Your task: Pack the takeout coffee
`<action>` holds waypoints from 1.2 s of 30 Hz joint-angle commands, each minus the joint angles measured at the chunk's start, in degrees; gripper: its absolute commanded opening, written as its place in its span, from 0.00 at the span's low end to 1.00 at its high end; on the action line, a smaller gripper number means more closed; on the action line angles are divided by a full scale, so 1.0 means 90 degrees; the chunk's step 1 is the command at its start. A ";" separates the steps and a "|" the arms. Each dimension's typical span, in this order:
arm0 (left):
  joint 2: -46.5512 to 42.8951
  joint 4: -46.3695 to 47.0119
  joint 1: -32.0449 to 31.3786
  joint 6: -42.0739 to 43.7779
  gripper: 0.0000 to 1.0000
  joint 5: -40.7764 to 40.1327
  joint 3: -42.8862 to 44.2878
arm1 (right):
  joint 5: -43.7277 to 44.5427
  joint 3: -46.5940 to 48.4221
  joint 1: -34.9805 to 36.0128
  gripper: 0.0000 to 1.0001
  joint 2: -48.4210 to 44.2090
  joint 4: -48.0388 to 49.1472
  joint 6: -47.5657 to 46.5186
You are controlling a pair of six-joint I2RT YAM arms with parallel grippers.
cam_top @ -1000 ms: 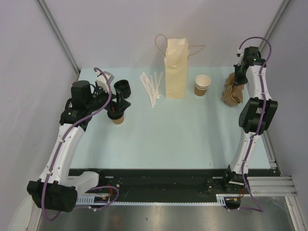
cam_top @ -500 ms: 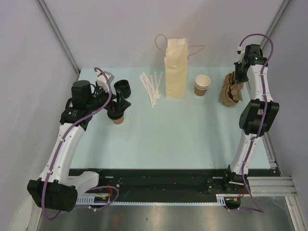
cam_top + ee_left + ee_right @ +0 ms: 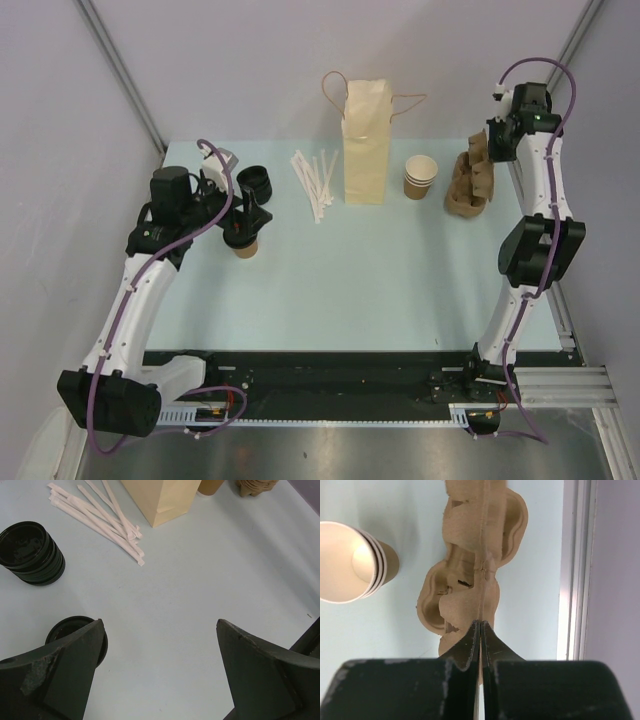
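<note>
left tool (image 3: pixel 160 625) wide beside takeout coffee (image 3: pixel 68 629) — right tool (image 3: pixel 480 626) pinching cup carrier (image 3: pixel 470 565).

Pale blue table (image 3: pixel 380 285), tan bag (image 3: pixel 365 150), white straws (image 3: pixel 316 182), black loose lids (image 3: pixel 255 181), tan black-lidded takeout coffee (image 3: pixel 243 248), brown carrier (image 3: pixel 468 186), stacked cups (image 3: pixel 421 176) tan, white inside.

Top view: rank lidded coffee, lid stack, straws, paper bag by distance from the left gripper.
1. lidded coffee, right at the left gripper.
2. lid stack, just behind.
3. straws, back right.
4. paper bag, centre back.
</note>
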 commanded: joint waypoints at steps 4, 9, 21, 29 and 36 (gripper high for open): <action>0.0011 -0.0130 0.0119 -0.0105 1.00 0.0161 0.0298 | -0.0467 -0.0243 0.0037 0.00 -0.1032 -0.0250 -0.0244; -0.0018 -0.0520 0.0285 0.0197 0.99 0.0463 0.0463 | -0.0898 -0.0467 0.0096 0.00 -0.1540 -0.0855 -0.0596; -0.0389 -0.1468 0.0432 0.1203 0.99 0.1654 0.0679 | -0.2987 -0.1620 0.0515 0.00 -0.3044 -0.2505 -0.2616; -0.1227 -0.1262 0.0422 0.2597 0.99 0.3489 0.0376 | -0.3711 -0.2878 0.2201 0.00 -0.4332 -0.2809 -0.3516; -0.1512 -0.2782 0.0189 0.5914 0.96 0.3755 0.0512 | -0.2482 -0.4011 0.4771 0.00 -0.5543 -0.2049 -0.3253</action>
